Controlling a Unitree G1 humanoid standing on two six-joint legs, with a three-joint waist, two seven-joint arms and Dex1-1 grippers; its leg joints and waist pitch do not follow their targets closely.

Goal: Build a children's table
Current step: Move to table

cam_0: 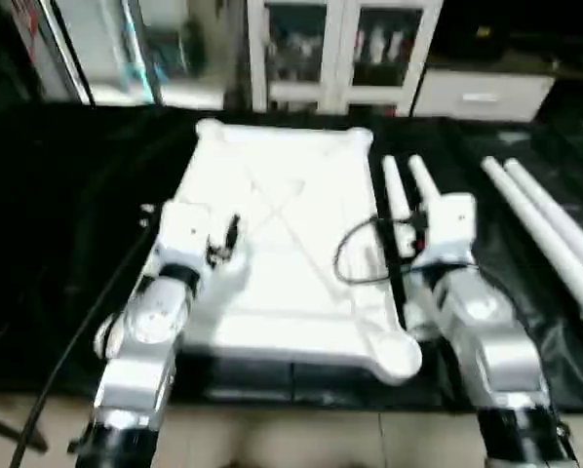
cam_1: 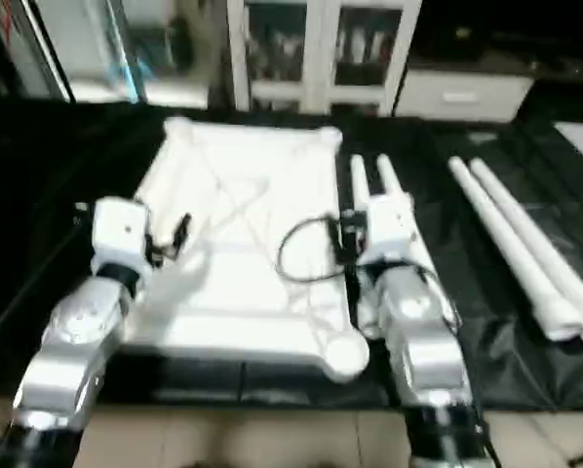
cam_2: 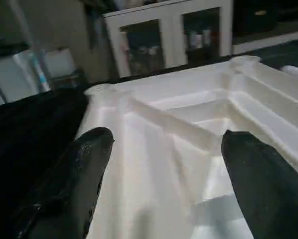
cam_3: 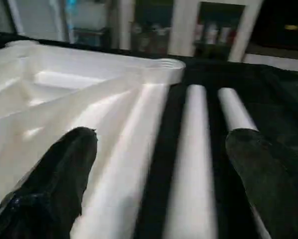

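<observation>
We see the white table top [cam_0: 282,244] ribs-up at centre frame on the black counter [cam_0: 67,244], long axis running away from us. Our left tool [cam_2: 164,164] and right tool [cam_3: 161,169] hover wide open, empty. Two legs [cam_0: 404,190] lie right of it, parallel.

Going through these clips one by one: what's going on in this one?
A humanoid robot is assembling a children's table. The white top lies ribbed side up on the black-draped work table. No legs are fitted: two legs lie beside the top, two more farther right. Both the left gripper and the right gripper have open jaws, holding nothing.
</observation>
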